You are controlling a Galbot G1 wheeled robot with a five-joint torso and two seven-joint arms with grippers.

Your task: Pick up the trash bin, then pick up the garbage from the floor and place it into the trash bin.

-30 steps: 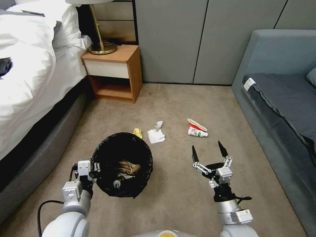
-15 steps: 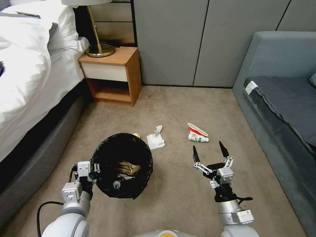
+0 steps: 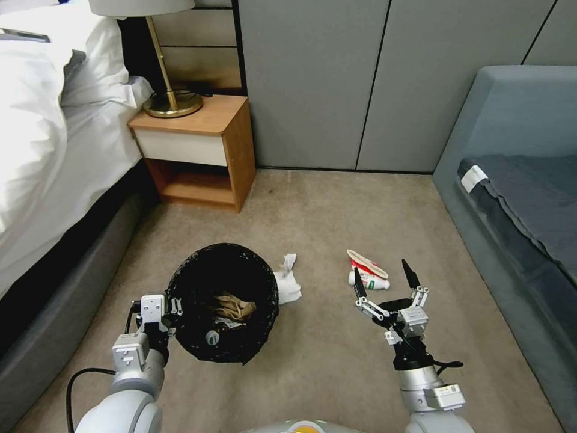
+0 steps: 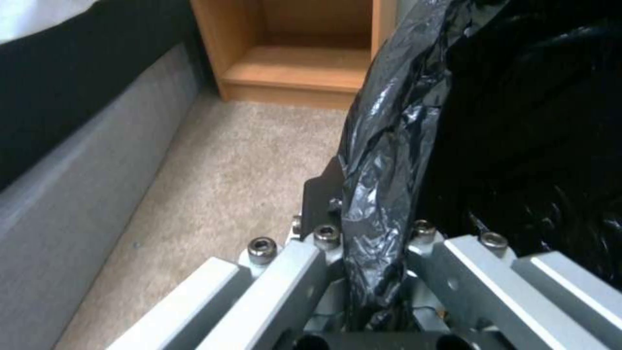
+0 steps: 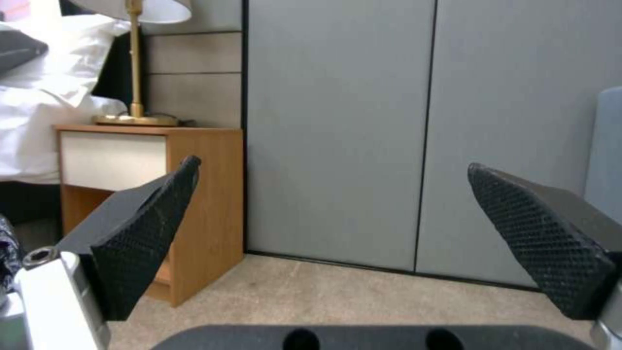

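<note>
Garbage, a squashed red-and-white cup (image 3: 365,265) atop a green-labelled bottle (image 3: 369,280), lies on carpet just beyond the wide-open right gripper (image 3: 384,278), long axis left-right, while the left gripper (image 4: 372,228) clamps the black-lined bin's rim (image 3: 180,282).

One round bin lined with crinkly black bag (image 3: 223,300); one crumpled white tissue (image 3: 288,282); one squashed red-and-white cup (image 3: 366,264); one green-labelled white bottle (image 3: 372,281); one wooden nightstand (image 3: 198,150); one brass lamp (image 3: 165,90).
</note>
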